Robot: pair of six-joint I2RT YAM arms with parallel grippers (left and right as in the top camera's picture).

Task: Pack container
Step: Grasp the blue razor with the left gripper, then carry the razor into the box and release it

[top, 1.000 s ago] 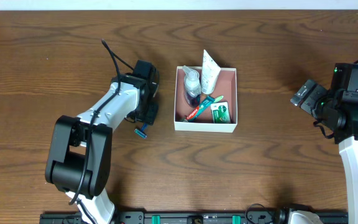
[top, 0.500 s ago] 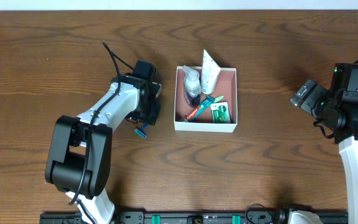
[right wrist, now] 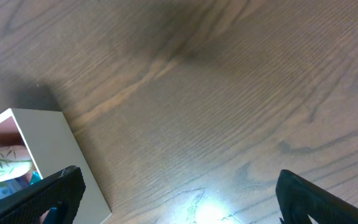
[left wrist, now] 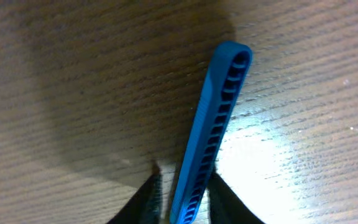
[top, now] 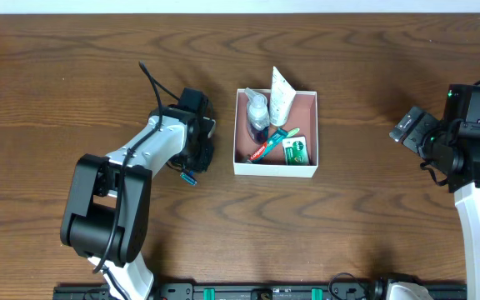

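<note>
The container (top: 275, 169), a white-walled box with a pinkish inside, sits at the table's middle. It holds a clear bottle (top: 257, 108), a white tube (top: 281, 96), a toothbrush (top: 269, 143) and a green-white packet (top: 296, 150). A blue razor (top: 188, 177) lies on the table left of the container. My left gripper (top: 197, 158) is down over it. In the left wrist view the fingers (left wrist: 185, 202) are closing around the razor's ribbed blue handle (left wrist: 219, 118). My right gripper (top: 408, 127) is open and empty far to the right. The right wrist view shows its spread fingers (right wrist: 179, 199) and the container's corner (right wrist: 48, 149).
The brown wooden table (top: 348, 225) surrounds the container. The table's far edge runs along the top of the overhead view. A black rail (top: 265, 292) lines the near edge.
My left gripper has shifted slightly down over the razor, and the razor's head has turned a little. The right arm has not moved.
</note>
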